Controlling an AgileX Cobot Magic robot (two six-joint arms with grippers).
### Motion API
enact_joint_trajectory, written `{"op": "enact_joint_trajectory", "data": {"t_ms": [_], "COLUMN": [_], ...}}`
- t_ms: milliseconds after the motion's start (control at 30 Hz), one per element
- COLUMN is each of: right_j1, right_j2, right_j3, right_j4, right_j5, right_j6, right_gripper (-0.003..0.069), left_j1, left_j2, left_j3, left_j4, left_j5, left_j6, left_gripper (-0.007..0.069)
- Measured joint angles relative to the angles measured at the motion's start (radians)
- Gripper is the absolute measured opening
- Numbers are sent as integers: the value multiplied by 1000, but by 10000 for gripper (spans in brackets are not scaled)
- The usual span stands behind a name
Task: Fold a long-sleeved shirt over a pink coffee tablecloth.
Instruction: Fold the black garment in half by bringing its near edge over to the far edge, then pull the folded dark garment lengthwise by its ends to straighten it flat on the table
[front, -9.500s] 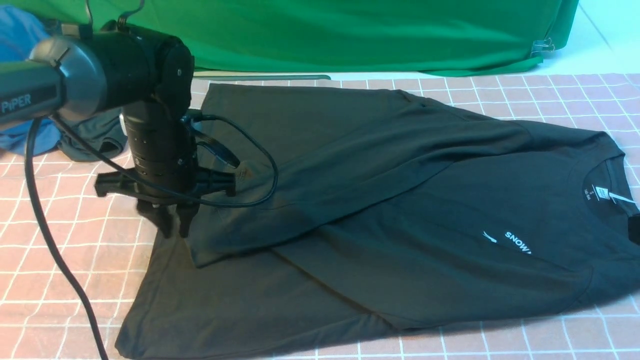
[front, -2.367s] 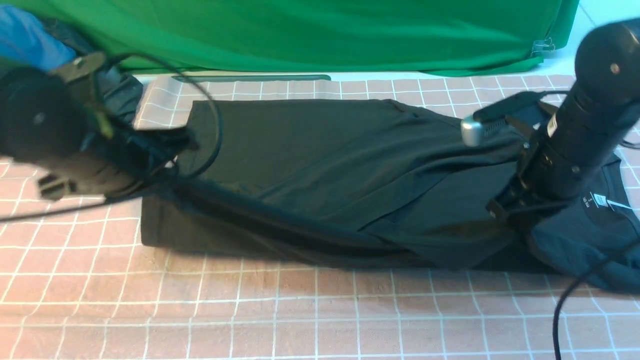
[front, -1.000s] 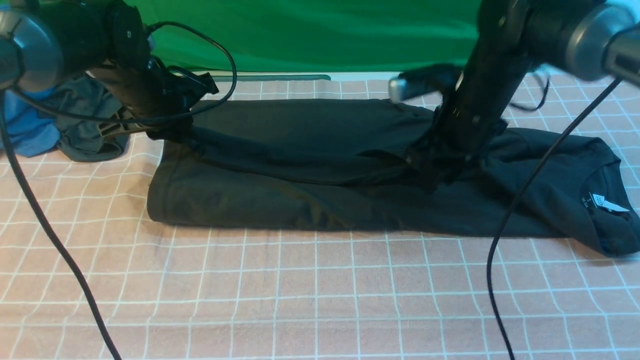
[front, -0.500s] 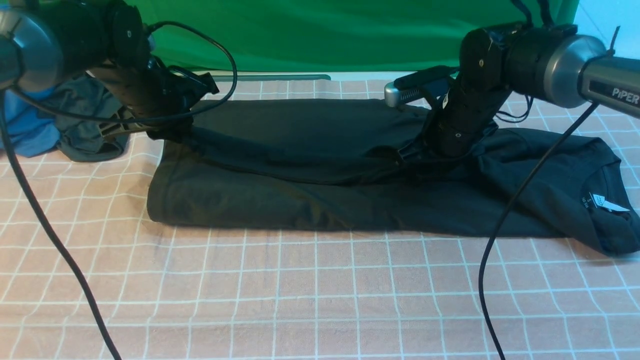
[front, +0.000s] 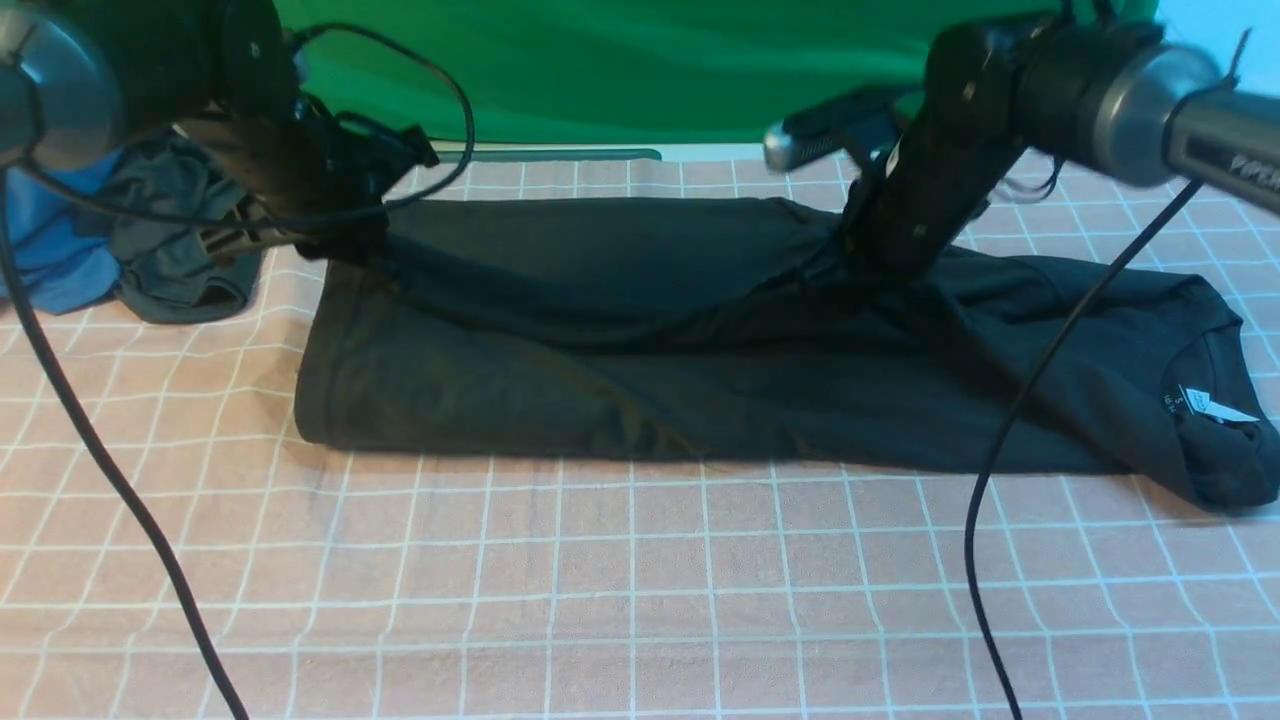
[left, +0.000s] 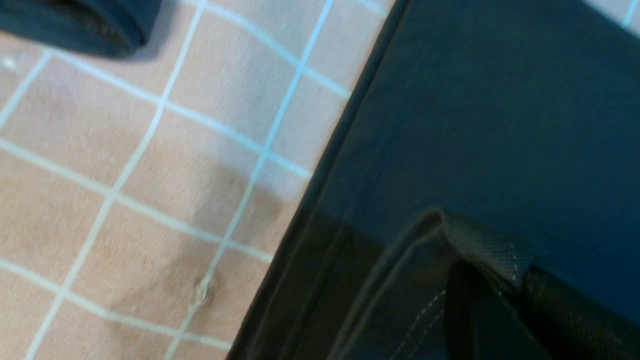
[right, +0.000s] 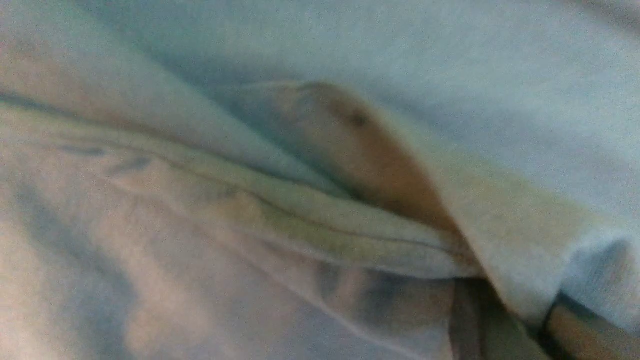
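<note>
The black long-sleeved shirt (front: 600, 370) lies folded into a long band across the pink coffee tablecloth (front: 640, 600), its collar label (front: 1205, 405) at the right end. My left gripper (front: 345, 250) is shut on the shirt's far left hem corner. In the left wrist view the stitched hem (left: 480, 245) is pinched in that gripper (left: 500, 295), beside the tablecloth (left: 150, 175). My right gripper (front: 850, 285) pinches a fold of the shirt right of the middle, and the fabric tents up to it. In the right wrist view a washed-out fold of shirt (right: 350, 75) runs into the right gripper (right: 520, 315).
A blue garment (front: 50, 260) and a smaller dark grey garment (front: 180, 270) lie bunched at the far left. A green cloth (front: 650, 70) hangs along the back. Black cables (front: 100, 450) (front: 1000, 480) dangle from both arms over the tablecloth's near part.
My right gripper has closed on a fold of the shirt and risen a little, pulling the fabric up with it. The left gripper has lifted slightly, still holding the hem.
</note>
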Motion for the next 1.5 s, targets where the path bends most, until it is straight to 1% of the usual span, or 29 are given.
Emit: {"op": "enact_joint_trajectory", "data": {"t_ms": [267,467,600,700,833,933,1000,1067,1100,1133,1167,1200,1267,1300,1333,1367,1400,1433,1467,1500], "right_j1": [-54,-60,-60,-60,-59,-59,-59,-59,-59,-59,-59,-60,-60,-60,-60,-60,-60,-60,-60,-66], "right_j2": [-3,-3,10,34,59,74,89,99,99,102,103,103,103,103,99,96,94,77,64,40], "right_j3": [-61,-62,-63,-63,-63,-63,-63,-63,-63,-63,-63,-63,-91,-103,-131,-156,-161,-201,-221,-254], "right_j4": [0,4,5,9,11,10,8,6,6,2,1,-1,-24,-32,-53,-61,-69,-107,-119,-134], "right_j5": [-13,-112,-173,-234,-307,-341,-363,-395,-399,-426,-445,-452,-447,-431,-373,-325,-311,-186,-117,0], "right_j6": [-35,-46,-46,-46,-46,-46,-46,-46,-46,-46,-47,-47,-47,-47,-47,-47,-47,-47,-47,-48], "right_gripper": [80,80,80,80,80,93,121,187,202,256,295,302,384,393,404,405,405,394,385,353], "left_j1": [0,4,37,66,75,75,75,75,75,77,79,79,80,80,80,80,80,80,80,79], "left_j2": [-1,9,41,73,106,125,143,156,157,162,163,163,163,163,162,160,160,152,149,140], "left_j3": [-64,-64,-65,-66,-66,-67,-71,-73,-73,-73,-74,-74,-97,-107,-133,-158,-163,-207,-222,-254], "left_j4": [19,33,27,15,-2,-21,-30,-29,-27,-23,-23,-23,-15,-11,-6,-5,-5,-12,-21,-49], "left_j5": [-19,-127,-194,-245,-303,-326,-355,-396,-400,-430,-454,-458,-473,-460,-417,-358,-344,-241,-177,-68], "left_j6": [-1,-17,-60,-65,-61,-48,-33,-31,-31,-31,-30,-30,-28,-27,-23,-20,-20,-7,12,72], "left_gripper": [48,48,48,48,48,50,57,97,108,144,187,195,309,332,377,407,412,438,444,441]}}
